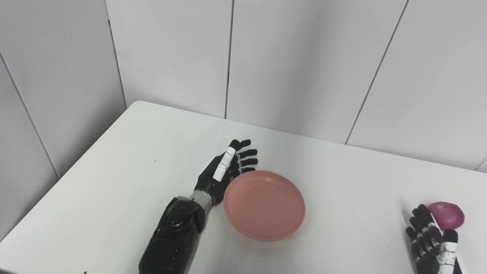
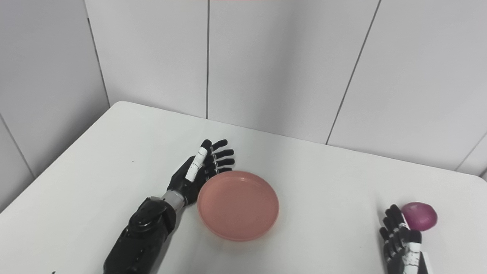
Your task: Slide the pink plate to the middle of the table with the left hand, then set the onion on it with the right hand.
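The scene is being lit brightly and evenly by soft, diffuse light that appears to be falling from above. The white table (image 1: 114, 182) is being washed nearly to overexposure, so little surface texture is being shown. Only faint, soft-edged shadows are being cast: a pale one beneath the pink plate (image 1: 264, 204) at its near rim, and a dim one beside the onion (image 1: 447, 215). No hard glare is being produced. Both views are being rendered reasonably sharp, with slight softness toward the edges.
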Tool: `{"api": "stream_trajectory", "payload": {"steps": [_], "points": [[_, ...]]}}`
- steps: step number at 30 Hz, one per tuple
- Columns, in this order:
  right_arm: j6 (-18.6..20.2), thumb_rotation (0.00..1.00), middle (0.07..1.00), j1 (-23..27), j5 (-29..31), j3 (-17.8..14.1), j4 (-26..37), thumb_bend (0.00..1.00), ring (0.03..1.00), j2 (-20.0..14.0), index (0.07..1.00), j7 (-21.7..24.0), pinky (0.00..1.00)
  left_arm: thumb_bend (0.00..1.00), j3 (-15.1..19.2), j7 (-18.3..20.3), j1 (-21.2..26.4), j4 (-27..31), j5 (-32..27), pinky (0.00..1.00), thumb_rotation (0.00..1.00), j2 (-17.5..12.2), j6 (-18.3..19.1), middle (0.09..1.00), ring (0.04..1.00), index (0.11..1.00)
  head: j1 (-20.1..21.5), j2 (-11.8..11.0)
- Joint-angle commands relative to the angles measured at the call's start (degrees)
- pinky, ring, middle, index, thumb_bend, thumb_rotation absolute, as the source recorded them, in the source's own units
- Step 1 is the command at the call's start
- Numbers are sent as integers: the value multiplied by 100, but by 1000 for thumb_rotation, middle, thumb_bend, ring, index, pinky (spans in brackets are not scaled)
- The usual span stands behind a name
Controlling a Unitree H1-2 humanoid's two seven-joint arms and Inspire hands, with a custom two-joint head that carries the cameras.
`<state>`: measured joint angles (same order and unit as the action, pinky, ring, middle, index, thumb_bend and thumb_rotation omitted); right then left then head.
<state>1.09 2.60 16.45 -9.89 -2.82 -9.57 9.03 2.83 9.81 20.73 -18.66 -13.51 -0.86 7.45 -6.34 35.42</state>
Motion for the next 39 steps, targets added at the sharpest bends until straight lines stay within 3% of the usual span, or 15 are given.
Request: {"api": "stream_trajectory", "payload": {"steps": [1, 9, 15, 25, 39], "points": [[-105, 1000, 962, -179, 17, 91, -360, 924, 1000, 237, 941, 0, 1000, 793, -61, -71, -229, -247, 77, 728, 865, 109, 139, 813, 780, 857, -1, -8], [-42, 1000, 928, -194, -256, 170, -224, 928, 963, 441, 920, -219, 1000, 755, -133, -191, -296, -325, 197, 734, 868, 258, 290, 828, 792, 858, 575, 104], [-15, 1000, 915, -120, -469, 287, -250, 958, 952, 627, 909, -379, 1000, 753, -240, -130, -356, -258, 241, 793, 880, 147, 485, 844, 813, 879, 1183, 174], [-154, 970, 896, 12, -764, 453, -361, 966, 923, 933, 899, -703, 994, 778, -231, 69, -332, -451, 122, 760, 843, 3, 534, 848, 807, 875, 1861, 169], [-290, 1000, 896, 84, -988, 611, -367, 937, 935, 978, 910, -735, 1000, 797, -281, 140, -126, -1130, 258, 733, 823, -28, 171, 831, 792, 857, 2061, 16]]}}
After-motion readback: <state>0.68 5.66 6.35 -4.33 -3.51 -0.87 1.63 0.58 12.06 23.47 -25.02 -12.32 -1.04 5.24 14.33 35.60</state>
